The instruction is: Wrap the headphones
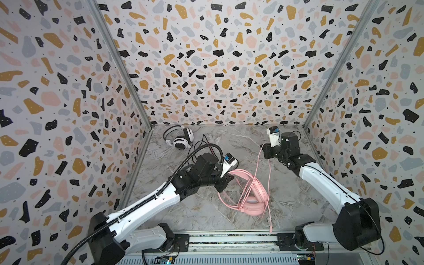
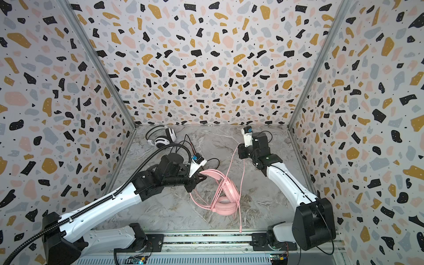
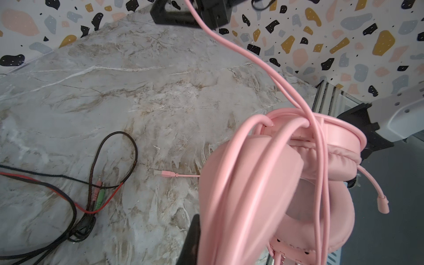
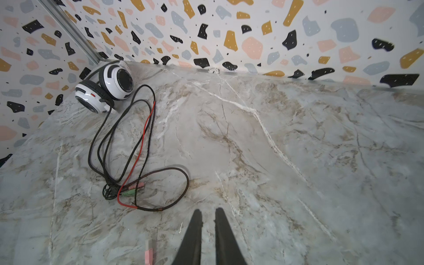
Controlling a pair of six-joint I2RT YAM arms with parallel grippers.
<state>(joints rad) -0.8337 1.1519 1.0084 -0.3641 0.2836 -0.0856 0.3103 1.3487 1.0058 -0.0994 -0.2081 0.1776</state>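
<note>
Bright, even light; shadows on the grey marble-patterned table (image 1: 206, 211) are faint. Wide lenses bend the terrazzo-patterned walls (image 1: 57, 91) at the edges.

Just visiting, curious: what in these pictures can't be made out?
- Where left gripper clamps pink headphones: they cover it in left wrist view; its own body in top views.
- Whether right gripper pinches pink cable: cut off in both wrist views, tiny in top views.
- Blurred in right wrist view: pink plug.
</note>
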